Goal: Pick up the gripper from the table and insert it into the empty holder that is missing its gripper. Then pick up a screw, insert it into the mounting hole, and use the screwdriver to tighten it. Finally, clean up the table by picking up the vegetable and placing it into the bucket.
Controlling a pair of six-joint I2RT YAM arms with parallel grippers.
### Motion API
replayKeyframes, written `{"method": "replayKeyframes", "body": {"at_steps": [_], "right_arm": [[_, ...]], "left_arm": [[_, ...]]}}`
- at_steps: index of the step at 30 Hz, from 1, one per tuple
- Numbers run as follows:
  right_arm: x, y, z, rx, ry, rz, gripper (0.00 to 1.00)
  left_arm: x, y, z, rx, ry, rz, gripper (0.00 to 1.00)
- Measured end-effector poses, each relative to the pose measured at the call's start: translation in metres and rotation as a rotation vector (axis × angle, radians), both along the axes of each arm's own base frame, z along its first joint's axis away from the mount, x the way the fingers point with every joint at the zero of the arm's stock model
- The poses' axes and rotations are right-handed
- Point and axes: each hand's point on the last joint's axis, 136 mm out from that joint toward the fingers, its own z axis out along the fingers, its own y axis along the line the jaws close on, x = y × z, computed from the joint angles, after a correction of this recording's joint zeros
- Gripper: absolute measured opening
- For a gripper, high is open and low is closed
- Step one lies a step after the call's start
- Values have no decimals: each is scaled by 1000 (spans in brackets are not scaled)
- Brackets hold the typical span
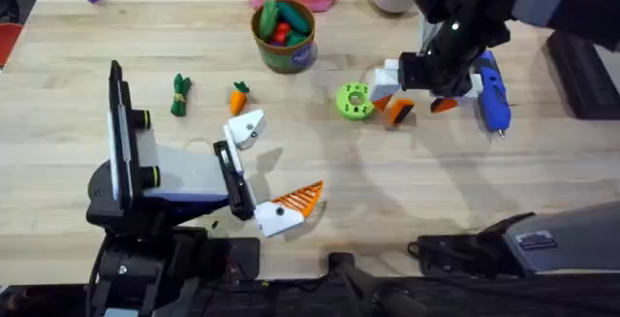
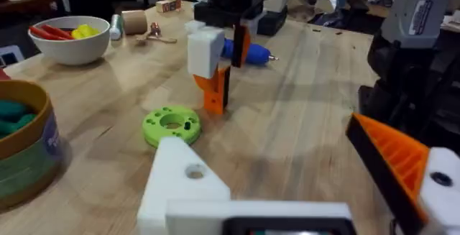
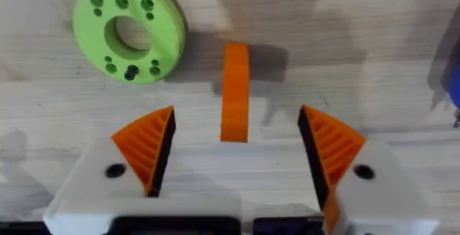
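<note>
Early stage: the right gripper (image 3: 233,149), fingers spread, straddles the small orange plastic fin (image 3: 234,91) lying on the wooden tabletop (image 1: 542,181); the left gripper (image 1: 276,172), open, has one plain white holder (image 1: 247,128). Nothing is done.

White wedge-shaped mounts are carried on black arms. On the right gripper (image 3: 233,149), both mounts are faced with orange ribbed pads (image 3: 147,143), each pierced by a dark screw hole. On the left gripper (image 1: 269,172), only one orange pad is fitted.

The small plastic wedge fin (image 3: 235,91) was orange, the holed disc (image 3: 128,29) lime green, the pen-shaped screwdriver (image 1: 492,91) bright blue.
</note>
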Motion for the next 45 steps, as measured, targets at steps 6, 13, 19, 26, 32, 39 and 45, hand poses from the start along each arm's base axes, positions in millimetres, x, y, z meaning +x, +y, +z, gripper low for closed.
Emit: {"method": "replayKeyframes", "body": {"at_steps": [6, 13, 19, 26, 32, 39, 45], "right_arm": [[0, 2, -1, 9, 3, -5, 923], [3, 3, -9, 6, 19, -12, 902], [3, 3, -12, 4, 29, -12, 840], [2, 4, -12, 6, 31, -18, 443], [3, 4, -12, 6, 28, -20, 11], [3, 4, -12, 6, 28, -19, 11], [2, 4, -12, 6, 29, -19, 10]], "left_arm": [[0, 0, 0, 0, 0, 0, 985], [0, 0, 0, 0, 0, 0, 985], [0, 0, 0, 0, 0, 0, 985], [0, 0, 0, 0, 0, 0, 986], [0, 0, 0, 0, 0, 0, 986], [0, 0, 0, 0, 0, 0, 985], [0, 0, 0, 0, 0, 0, 985]]}}
